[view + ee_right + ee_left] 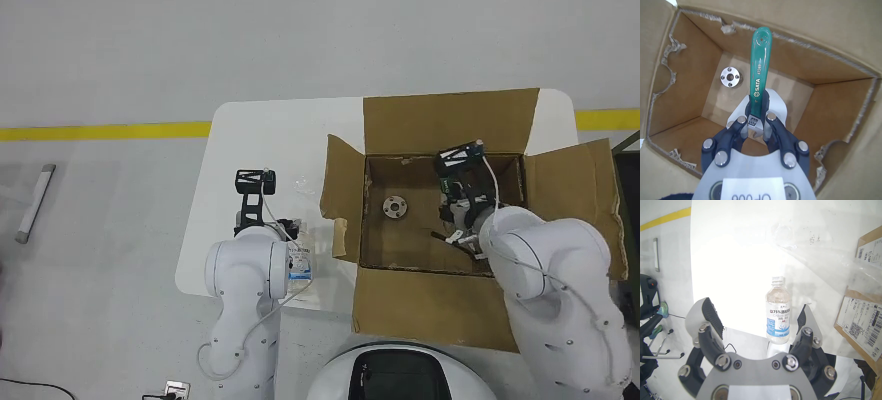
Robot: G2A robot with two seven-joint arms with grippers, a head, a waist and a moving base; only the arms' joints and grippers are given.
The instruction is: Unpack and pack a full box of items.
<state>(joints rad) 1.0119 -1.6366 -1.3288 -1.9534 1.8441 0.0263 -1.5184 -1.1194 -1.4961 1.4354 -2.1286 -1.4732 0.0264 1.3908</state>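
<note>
A white table (250,130) stood on a grey floor crossed by a yellow line, with an open cardboard box (440,120) on its right half. The right gripper (756,111) hung inside the box mouth, its fingers clamped on the head end of a green-handled wrench (759,72) whose handle pointed away from the gripper toward the box rim. A metal flange (730,77) lay on the box floor. The left gripper (758,308) hovered over the table's near edge with its fingers spread wide and nothing between them. A labelled bottle (778,317) was just beside it and a clear plastic bag (783,236) lay farther off. With the box nearly bare, the wrench was probably either coming out or going in. Either way, the handle would need to clear the torn cardboard walls.
</note>
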